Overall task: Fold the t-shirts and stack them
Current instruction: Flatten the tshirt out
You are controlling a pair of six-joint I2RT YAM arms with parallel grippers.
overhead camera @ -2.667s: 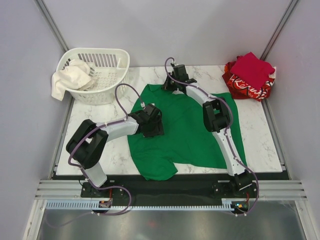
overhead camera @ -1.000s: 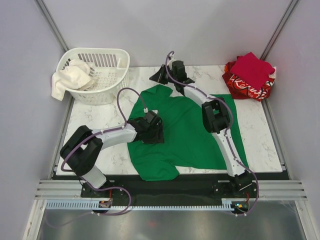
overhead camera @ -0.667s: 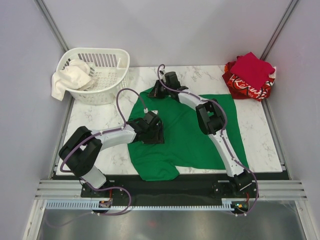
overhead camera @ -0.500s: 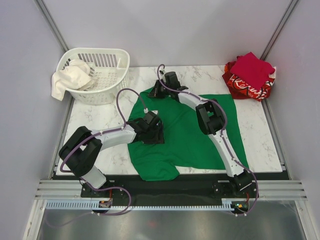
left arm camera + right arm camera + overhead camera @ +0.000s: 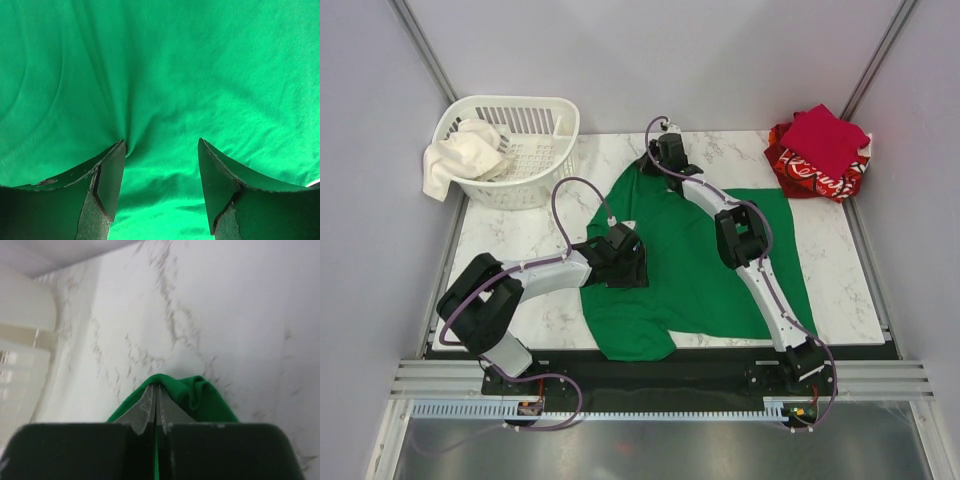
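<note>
Grey-walled cell, white marble tabletop [image 5: 840, 260]: the bright green cloth t-shirt [image 5: 680, 280] lies spread beneath both arms. Left wrist: the left claw [image 5: 161, 150], spread wide, presses cloth under its tips. Right wrist: the right claw [image 5: 156, 392], pressed together, pinches the t-shirt's far edge; folding likely goes best drawn low, steadily.

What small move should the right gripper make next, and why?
Probably draw the pinched edge gently away from the left gripper to smooth wrinkles: the right gripper is shut on the far edge of the green t-shirt, and the open left gripper presses on it.
</note>
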